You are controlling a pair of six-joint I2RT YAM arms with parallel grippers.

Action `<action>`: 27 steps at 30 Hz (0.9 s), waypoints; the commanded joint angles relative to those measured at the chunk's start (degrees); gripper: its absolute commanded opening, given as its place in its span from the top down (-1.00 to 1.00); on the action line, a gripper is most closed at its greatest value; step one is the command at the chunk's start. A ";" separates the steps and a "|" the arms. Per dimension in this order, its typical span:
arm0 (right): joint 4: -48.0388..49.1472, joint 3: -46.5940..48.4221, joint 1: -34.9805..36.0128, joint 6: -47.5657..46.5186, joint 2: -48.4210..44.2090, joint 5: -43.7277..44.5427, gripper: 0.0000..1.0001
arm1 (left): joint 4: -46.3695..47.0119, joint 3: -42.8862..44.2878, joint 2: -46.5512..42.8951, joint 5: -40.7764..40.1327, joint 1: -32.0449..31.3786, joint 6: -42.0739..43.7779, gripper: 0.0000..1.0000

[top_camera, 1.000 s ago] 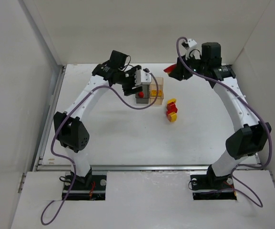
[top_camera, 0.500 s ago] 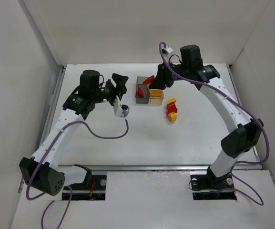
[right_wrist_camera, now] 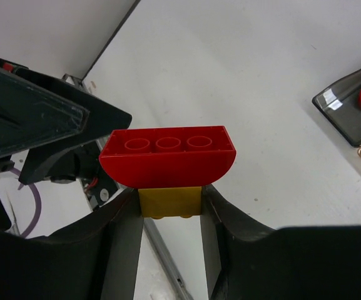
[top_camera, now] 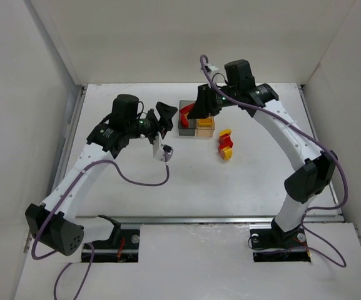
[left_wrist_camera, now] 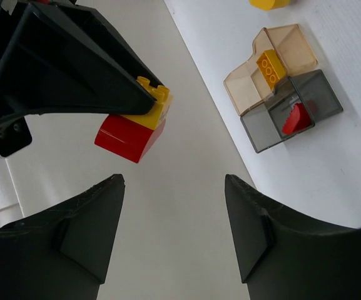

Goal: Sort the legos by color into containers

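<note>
Right end effector [right_wrist_camera: 171, 206] has swung left above the grey bin [left_wrist_camera: 264, 134], gripping a red-on-yellow lego pair [right_wrist_camera: 167, 153]; I log left end effector [left_wrist_camera: 174, 181] open, one red brick [left_wrist_camera: 293, 119] binned grey, one yellow brick [left_wrist_camera: 269, 62] amber, another stack [top_camera: 225, 145] on the worktop [top_camera: 230, 181].

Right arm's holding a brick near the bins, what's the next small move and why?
Probably ease the open left gripper toward the red brick to pull it off. The right gripper pinches a yellow brick stuck to it, so dropping the pair into the grey bin would mix colours.
</note>
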 commanded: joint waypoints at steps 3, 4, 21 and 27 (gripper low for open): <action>1.50 -0.30 2.33 4.52 1.37 0.62 1.00 | -0.87 1.07 0.40 0.84 -1.61 34.76 -0.23; 1.50 0.40 2.33 4.52 1.90 0.62 1.00 | -0.87 1.07 0.41 0.84 -2.23 34.76 -0.23; -0.52 2.16 5.76 4.52 5.07 -0.43 1.00 | -8.86 4.93 2.52 -8.74 -2.85 35.19 0.05; -1.05 2.16 6.38 4.52 5.07 -1.05 1.00 | -10.19 6.08 3.04 -8.66 -2.85 38.79 0.03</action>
